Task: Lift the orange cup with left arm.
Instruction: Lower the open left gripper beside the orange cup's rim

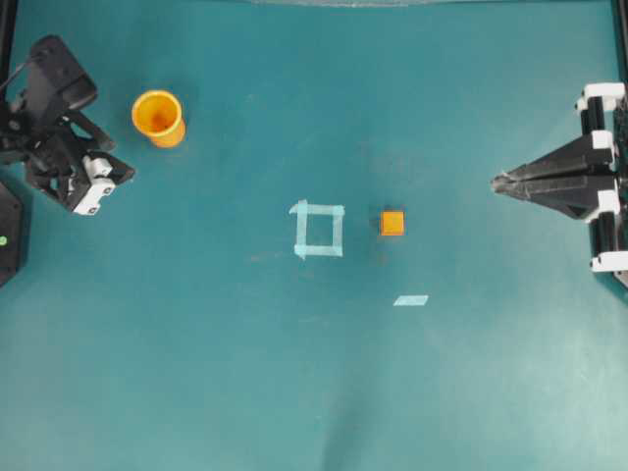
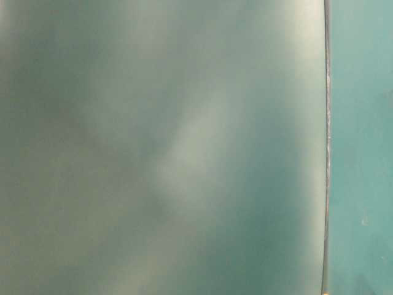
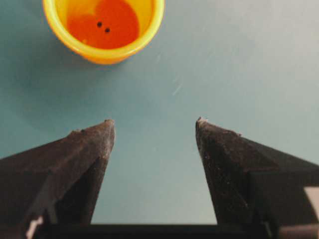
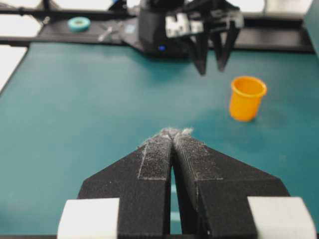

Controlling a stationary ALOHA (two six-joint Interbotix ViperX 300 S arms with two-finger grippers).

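Here the small round orange plastic cup (image 1: 158, 117) with its lighter yellow-orange rim stands upright on the teal desk (image 1: 196, 373), in the far-left part of the overhead view. It rests on the surface with nothing gripping it. In the left wrist view the cup (image 3: 103, 27) sits ahead of the fingertips and a little to the left of the gap between them, apart from both; two dark specks show on its orange bottom.

The black left pincer (image 1: 86, 184), with white blocks at its fingers, hangs just beside the cup, below and to the left of it in the overhead view. Its two black pointed fingers (image 3: 84, 154) are spread apart with only bare teal desk between them, so it is released and grasps nothing. From the right wrist view the same pincer (image 4: 215, 68) hovers above the desk, points down, with the cup (image 4: 246, 98) near it to the right.

The black right pincer (image 1: 500, 183) lies at the right edge, well apart from the cup, its tapered fingers (image 4: 154, 159) pressed together, clenched on nothing.

Near the middle of the desk a square outline of pale tape (image 1: 318, 230) lies flat, with a small orange cube (image 1: 392, 223) just beside it on the right. A short strip of pale tape (image 1: 411, 300) lies below the cube. The table-level view gives only a blurred grey-green surface.
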